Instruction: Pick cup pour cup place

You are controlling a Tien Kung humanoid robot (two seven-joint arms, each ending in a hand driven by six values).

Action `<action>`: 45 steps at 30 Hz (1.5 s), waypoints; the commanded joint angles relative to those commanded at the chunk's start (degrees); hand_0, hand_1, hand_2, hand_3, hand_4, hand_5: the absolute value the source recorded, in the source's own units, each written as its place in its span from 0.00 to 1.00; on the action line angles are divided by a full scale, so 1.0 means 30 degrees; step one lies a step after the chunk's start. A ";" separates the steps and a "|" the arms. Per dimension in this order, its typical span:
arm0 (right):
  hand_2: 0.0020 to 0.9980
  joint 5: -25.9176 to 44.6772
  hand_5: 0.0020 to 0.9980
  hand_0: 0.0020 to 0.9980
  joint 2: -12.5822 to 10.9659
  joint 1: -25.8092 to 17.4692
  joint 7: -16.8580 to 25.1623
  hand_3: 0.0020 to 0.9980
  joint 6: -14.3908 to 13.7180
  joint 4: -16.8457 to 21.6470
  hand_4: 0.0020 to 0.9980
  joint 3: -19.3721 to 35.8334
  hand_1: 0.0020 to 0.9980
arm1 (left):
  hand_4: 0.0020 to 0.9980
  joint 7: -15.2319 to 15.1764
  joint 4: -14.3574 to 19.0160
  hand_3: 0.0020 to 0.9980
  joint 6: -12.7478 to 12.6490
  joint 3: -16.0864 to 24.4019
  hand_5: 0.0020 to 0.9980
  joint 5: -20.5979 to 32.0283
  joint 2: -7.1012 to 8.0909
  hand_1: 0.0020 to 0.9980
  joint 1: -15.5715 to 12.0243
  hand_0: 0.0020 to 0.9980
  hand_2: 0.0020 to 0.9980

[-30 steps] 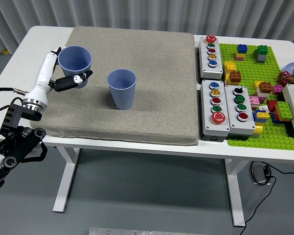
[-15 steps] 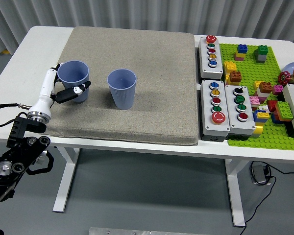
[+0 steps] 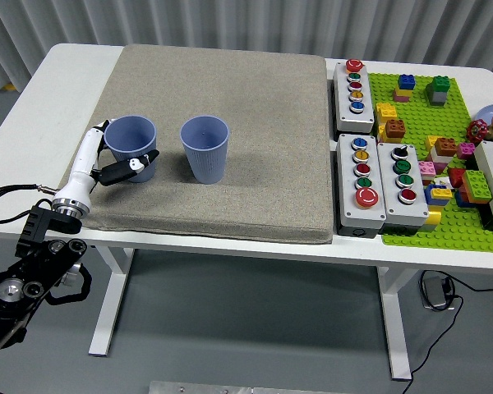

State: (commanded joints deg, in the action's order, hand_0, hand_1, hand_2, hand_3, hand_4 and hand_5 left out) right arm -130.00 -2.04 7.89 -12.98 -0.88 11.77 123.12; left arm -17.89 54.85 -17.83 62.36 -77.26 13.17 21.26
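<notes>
From the head view, the robot's white-and-black left hand (image 3: 115, 164) has its fingers (image 3: 135, 162) clamped around a blue ribbed plastic cup (image 3: 132, 148) standing upright on the grey fabric mat (image 3: 255, 131) covering the white bench (image 3: 57, 90), just left of a second matching blue cup (image 3: 205, 148).

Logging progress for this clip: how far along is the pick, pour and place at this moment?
Late stage, by the look of it. The left hand grips the left blue cup, upright and low over or on the grey mat, beside the second blue cup. So pick is done; whether a pour happened cannot be told. Left: release the cup and withdraw.
</notes>
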 joint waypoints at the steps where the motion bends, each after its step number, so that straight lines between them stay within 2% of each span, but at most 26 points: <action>1: 0.60 0.0000 0.25 0.69 0.0006 0.0010 -0.0001 0.59 0.0008 0.0000 0.00 0.0015 0.66 | 0.83 -0.0030 -0.0028 0.57 0.0092 0.0018 0.25 -0.0007 -0.0028 0.59 0.0010 0.59 0.57; 2: 0.60 0.0000 0.25 0.69 0.0008 0.0013 -0.0002 0.59 0.0011 0.0000 0.00 0.0020 0.66 | 0.83 -0.0041 -0.0039 0.57 0.0127 0.0025 0.25 -0.0010 -0.0039 0.59 0.0014 0.59 0.57; 3: 0.60 0.0000 0.25 0.69 0.0008 0.0015 -0.0005 0.59 0.0007 -0.0001 0.00 0.0007 0.66 | 0.89 -0.0061 -0.0041 0.63 0.0179 0.0046 0.33 -0.0011 -0.0037 0.62 0.0015 0.62 0.63; 8: 0.60 0.0000 0.25 0.69 0.0010 0.0013 -0.0007 0.59 0.0004 -0.0004 0.00 -0.0019 0.66 | 0.89 0.0033 -0.0131 0.63 0.0626 0.0193 0.33 -0.0137 0.0036 0.62 0.0022 0.62 0.63; 9: 0.60 0.0000 0.25 0.69 0.0011 0.0014 -0.0007 0.59 0.0003 -0.0003 0.00 -0.0016 0.66 | 0.90 0.0053 -0.0158 0.72 0.0696 0.0219 0.35 -0.0162 0.0039 0.67 0.0026 0.66 0.74; 14: 0.60 0.0000 0.25 0.69 0.0025 -0.0012 -0.0013 0.59 -0.0006 -0.0002 0.00 0.0011 0.66 | 0.90 0.0027 -0.0153 0.72 0.0791 0.0300 0.35 -0.0237 0.0057 0.67 -0.0044 0.66 0.74; 15: 0.60 0.0000 0.25 0.69 0.0028 -0.0018 -0.0015 0.59 -0.0009 -0.0001 0.00 0.0015 0.66 | 0.93 0.0021 -0.0138 0.79 0.0807 0.0326 0.38 -0.0264 0.0054 0.69 -0.0052 0.67 0.77; 44: 0.60 0.0000 0.25 0.69 -0.0002 -0.0142 0.0016 0.59 0.0036 0.0010 0.00 0.0173 0.66 | 0.96 0.0055 0.0261 0.83 0.1260 0.0841 0.41 -0.0705 0.0133 0.74 -0.0127 0.71 0.83; 45: 0.60 0.0000 0.25 0.69 -0.0003 -0.0136 0.0016 0.59 0.0034 0.0010 0.00 0.0173 0.66 | 0.96 0.0056 0.0274 0.83 0.1270 0.0848 0.41 -0.0715 0.0134 0.76 -0.0119 0.73 0.87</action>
State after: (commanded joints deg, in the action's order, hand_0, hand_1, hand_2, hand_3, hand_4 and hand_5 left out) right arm -130.00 -2.05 7.48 -12.94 -0.78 11.79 123.63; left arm -17.72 55.67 -14.02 64.90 -79.41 13.57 20.90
